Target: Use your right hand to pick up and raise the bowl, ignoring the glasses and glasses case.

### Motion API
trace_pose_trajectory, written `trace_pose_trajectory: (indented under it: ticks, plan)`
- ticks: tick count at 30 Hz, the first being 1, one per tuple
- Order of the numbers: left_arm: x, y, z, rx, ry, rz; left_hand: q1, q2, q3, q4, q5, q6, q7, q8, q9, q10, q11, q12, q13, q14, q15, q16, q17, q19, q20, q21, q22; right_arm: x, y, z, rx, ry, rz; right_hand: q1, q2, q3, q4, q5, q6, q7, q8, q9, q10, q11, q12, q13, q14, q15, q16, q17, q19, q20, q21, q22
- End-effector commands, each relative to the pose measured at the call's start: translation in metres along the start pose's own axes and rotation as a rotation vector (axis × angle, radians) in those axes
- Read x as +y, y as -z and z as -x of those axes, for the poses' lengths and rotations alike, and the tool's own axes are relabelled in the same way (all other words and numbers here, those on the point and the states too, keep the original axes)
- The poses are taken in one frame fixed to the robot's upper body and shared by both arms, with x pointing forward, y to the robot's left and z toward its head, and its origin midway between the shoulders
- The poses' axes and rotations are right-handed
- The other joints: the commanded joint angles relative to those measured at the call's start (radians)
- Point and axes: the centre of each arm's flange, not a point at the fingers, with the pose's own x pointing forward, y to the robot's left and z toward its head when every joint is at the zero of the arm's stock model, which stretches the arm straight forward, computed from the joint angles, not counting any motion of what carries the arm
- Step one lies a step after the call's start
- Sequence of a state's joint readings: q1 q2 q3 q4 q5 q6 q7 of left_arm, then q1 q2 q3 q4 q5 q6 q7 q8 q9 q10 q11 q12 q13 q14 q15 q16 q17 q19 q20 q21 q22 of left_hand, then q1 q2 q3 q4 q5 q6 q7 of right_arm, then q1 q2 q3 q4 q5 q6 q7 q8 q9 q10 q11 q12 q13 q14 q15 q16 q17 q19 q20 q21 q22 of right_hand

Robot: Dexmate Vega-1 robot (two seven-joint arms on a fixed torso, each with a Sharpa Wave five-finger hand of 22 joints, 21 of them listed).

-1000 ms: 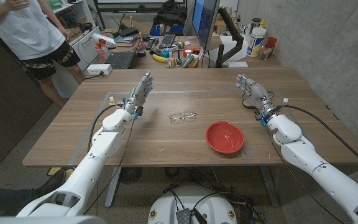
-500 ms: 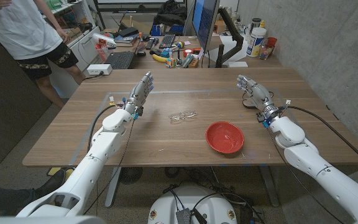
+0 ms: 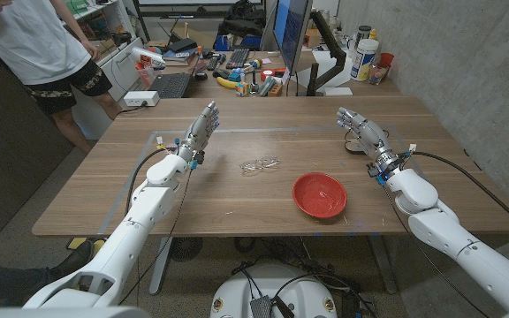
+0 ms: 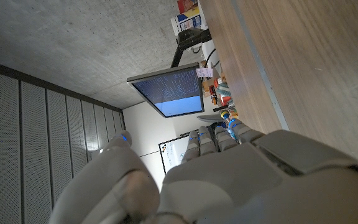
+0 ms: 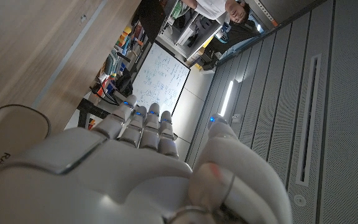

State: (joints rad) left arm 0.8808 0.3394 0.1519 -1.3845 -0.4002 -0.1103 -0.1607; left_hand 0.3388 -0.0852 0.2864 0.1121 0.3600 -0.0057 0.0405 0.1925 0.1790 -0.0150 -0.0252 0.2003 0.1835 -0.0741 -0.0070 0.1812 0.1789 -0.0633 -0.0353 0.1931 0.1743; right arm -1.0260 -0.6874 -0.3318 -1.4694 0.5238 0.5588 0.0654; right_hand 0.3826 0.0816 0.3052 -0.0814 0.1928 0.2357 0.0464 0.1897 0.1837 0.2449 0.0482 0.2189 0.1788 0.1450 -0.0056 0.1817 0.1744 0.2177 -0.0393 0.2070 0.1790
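A red bowl [image 3: 320, 194] sits on the wooden table [image 3: 219, 190], right of centre and near the front edge. My right hand [image 3: 360, 129] stands behind and to the right of it, apart from the bowl, with fingers stretched out and nothing in them; its palm [image 5: 104, 180] shows in the right wrist view. A pair of clear glasses [image 3: 260, 164] lies at the table's middle. My left hand [image 3: 199, 132] is at the left, fingers extended and holding nothing; its palm [image 4: 229, 180] shows in the left wrist view.
A person [image 3: 42, 53] in a white shirt stands beyond the table's far left corner. Behind the far edge there is a cluttered desk with a monitor [image 3: 292, 31], a keyboard [image 3: 170, 85] and bottles [image 3: 365, 55]. A concrete wall runs along the right side.
My right forearm has drifted slightly to the right and forward; the hand keeps about the same pose. The person at the back left has shifted a little. Bowl, glasses and left hand are unmoved.
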Motion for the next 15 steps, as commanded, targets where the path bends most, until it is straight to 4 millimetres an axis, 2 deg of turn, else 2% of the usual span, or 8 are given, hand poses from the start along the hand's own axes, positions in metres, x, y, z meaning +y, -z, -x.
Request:
trace_pose_trajectory:
  ticks: [1, 5, 15]
  plan:
    - [-0.004, -0.003, -0.003, 0.000, 0.008, -0.012, 0.006, 0.008, -0.004, -0.002, 0.007, 0.010, 0.002, 0.006, 0.006, 0.007, -0.002, 0.003, 0.004, 0.001, -0.002, 0.006, 0.004, -0.007, -0.051, 0.004, 0.004, -0.001, -0.004, 0.009, -0.033, -0.019, 0.035, 0.004, -0.011, 0.002, -0.010, 0.008, 0.003, -0.006, 0.009, 0.004, 0.011, 0.001, 0.004, 0.005, 0.012, -0.001, 0.008, 0.004, 0.008, -0.014, 0.005, 0.003]
    - [-0.006, -0.003, -0.003, 0.002, 0.009, -0.008, 0.006, 0.008, -0.005, -0.002, 0.008, 0.010, 0.002, 0.006, 0.006, 0.006, -0.001, 0.003, 0.004, 0.001, -0.002, 0.006, 0.004, -0.007, -0.051, 0.004, 0.004, -0.002, -0.006, 0.012, -0.041, -0.022, 0.041, 0.005, -0.015, 0.001, -0.013, 0.009, 0.003, -0.009, 0.009, 0.004, 0.014, -0.007, 0.004, 0.005, 0.013, -0.001, 0.008, 0.004, 0.009, -0.013, 0.005, 0.003]
    - [-0.012, -0.004, -0.005, 0.003, 0.018, -0.013, 0.007, 0.009, -0.007, -0.002, 0.008, 0.009, 0.002, 0.005, 0.006, 0.005, 0.000, 0.002, 0.004, 0.001, -0.002, 0.006, 0.004, -0.007, -0.051, 0.004, 0.004, -0.010, -0.009, 0.022, -0.046, -0.025, 0.065, 0.006, -0.019, 0.000, -0.017, 0.012, 0.004, -0.017, 0.008, 0.004, 0.018, -0.005, 0.005, 0.005, 0.018, -0.004, 0.008, 0.004, 0.013, -0.013, 0.005, 0.003]
